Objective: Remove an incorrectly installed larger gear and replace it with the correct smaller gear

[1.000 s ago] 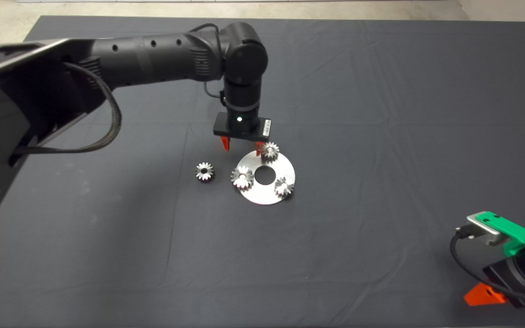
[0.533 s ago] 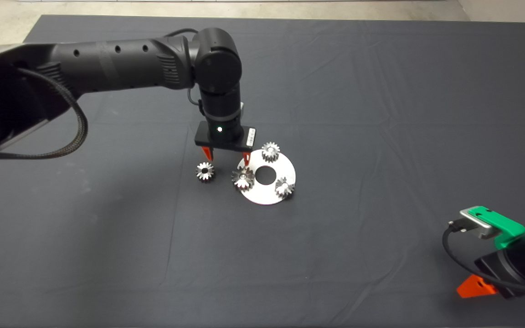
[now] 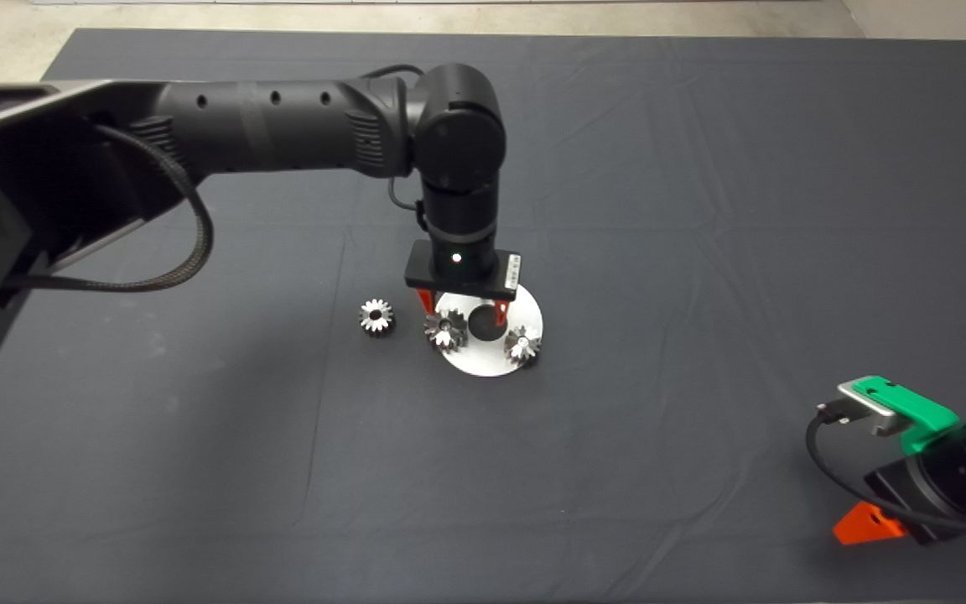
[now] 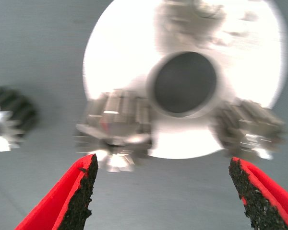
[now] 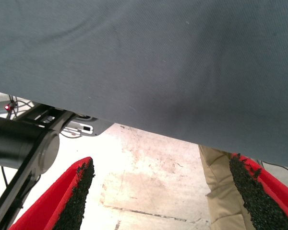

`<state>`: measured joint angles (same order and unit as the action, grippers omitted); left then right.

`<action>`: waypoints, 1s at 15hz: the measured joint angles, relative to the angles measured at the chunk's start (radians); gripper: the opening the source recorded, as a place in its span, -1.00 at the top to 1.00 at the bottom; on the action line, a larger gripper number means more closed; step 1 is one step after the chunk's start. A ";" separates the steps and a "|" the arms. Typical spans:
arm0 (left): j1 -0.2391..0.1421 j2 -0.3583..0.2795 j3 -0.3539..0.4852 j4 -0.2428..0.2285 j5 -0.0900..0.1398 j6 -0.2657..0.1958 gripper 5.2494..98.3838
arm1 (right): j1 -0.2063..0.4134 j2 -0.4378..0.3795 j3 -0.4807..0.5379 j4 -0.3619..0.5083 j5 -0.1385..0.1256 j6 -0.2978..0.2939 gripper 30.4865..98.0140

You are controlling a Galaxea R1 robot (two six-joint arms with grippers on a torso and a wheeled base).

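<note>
Over round silver steel plate (image 3: 483, 359): left gripper (image 3: 463, 309), shifted back from loose grey gear (image 3: 376, 315), jaws spread empty; larger gear (image 3: 446, 328) still mounted.

Four grey gears, one round silver plate (image 4: 259, 72) with one centre hole (image 4: 185, 82), two grippers. Three gears sit on the plate: the larger gear (image 4: 116, 132) just ahead of one finger of the left gripper (image 4: 165, 191), a second gear (image 4: 249, 129) ahead of its other finger, a third gear (image 4: 192, 17), blurred, farthest ahead. The smaller gear (image 4: 7, 122) lies outside the fingers. The right gripper (image 5: 165, 191) has none near
</note>
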<state>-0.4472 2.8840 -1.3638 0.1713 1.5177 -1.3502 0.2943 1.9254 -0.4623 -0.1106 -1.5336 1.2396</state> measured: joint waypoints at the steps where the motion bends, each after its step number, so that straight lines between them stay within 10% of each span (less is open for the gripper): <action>1: 0.000 -0.001 0.001 -0.001 0.001 -0.001 -0.37 | 0.000 0.001 0.000 0.000 0.000 0.000 -0.30; 15: 0.000 -0.098 0.034 0.001 0.005 -0.003 -0.47 | 0.000 0.011 -0.003 0.000 0.001 0.000 -0.30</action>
<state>-0.4468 2.7857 -1.3298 0.1721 1.5230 -1.3532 0.2943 1.9368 -0.4651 -0.1106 -1.5321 1.2396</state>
